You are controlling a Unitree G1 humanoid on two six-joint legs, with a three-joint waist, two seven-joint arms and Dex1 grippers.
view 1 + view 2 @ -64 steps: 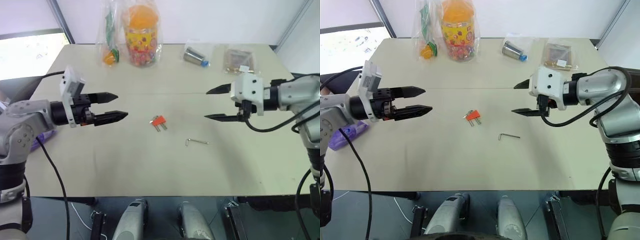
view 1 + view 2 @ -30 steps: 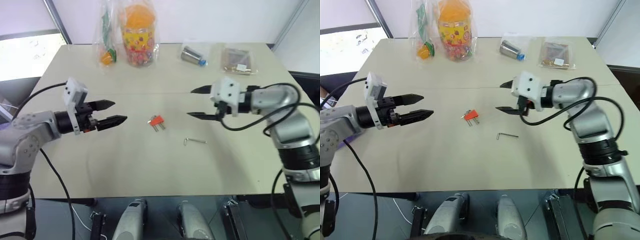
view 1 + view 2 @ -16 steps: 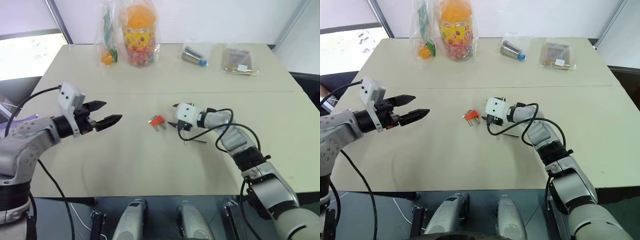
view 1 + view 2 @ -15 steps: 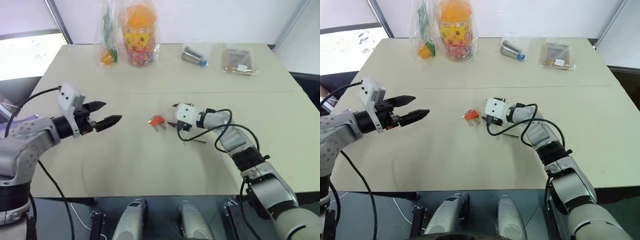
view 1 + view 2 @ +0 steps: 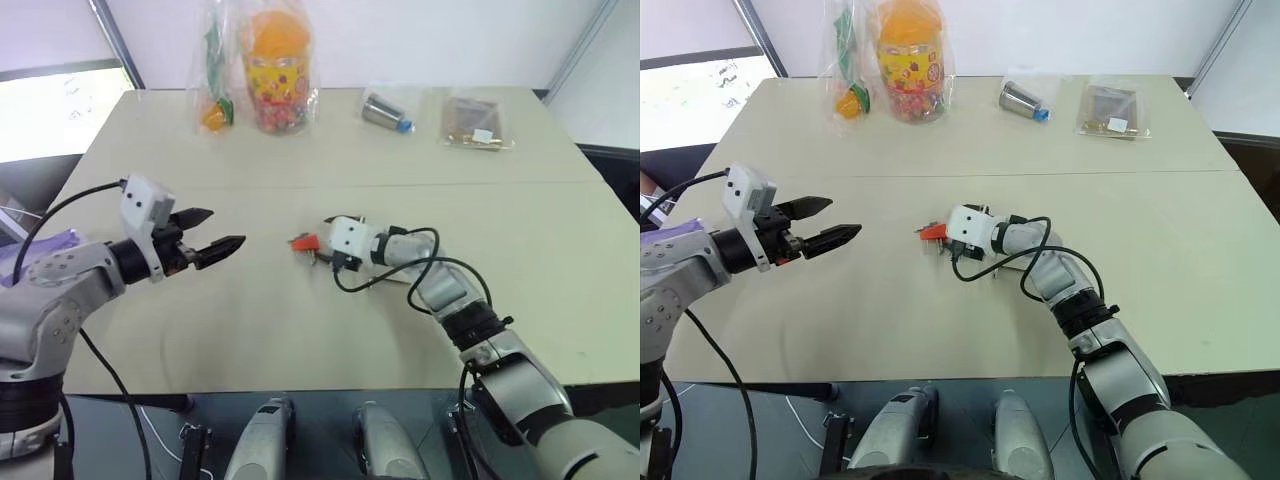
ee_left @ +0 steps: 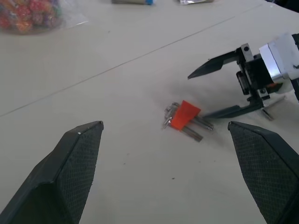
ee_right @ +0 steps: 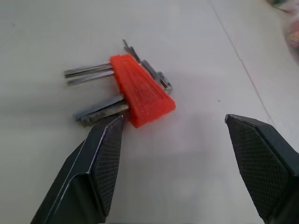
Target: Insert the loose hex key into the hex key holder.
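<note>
Right gripper (image 7: 170, 154), fingers spread, is lying low over the table (image 5: 300, 330) with one fingertip just beside the hex key holder (image 7: 140, 91), which is resting flat near the table's middle with metal keys protruding. The loose hex key (image 6: 273, 99) is lying under the right gripper's body, largely hidden. Left gripper (image 5: 220, 232), jaws wide apart and holding nothing, is hovering well apart to the left.

We see the desk (image 5: 300, 330) evenly and brightly lit, perhaps from overhead, with only faint, soft shadows. The window (image 5: 50, 110) glares white. The wrist views look slightly soft.
</note>
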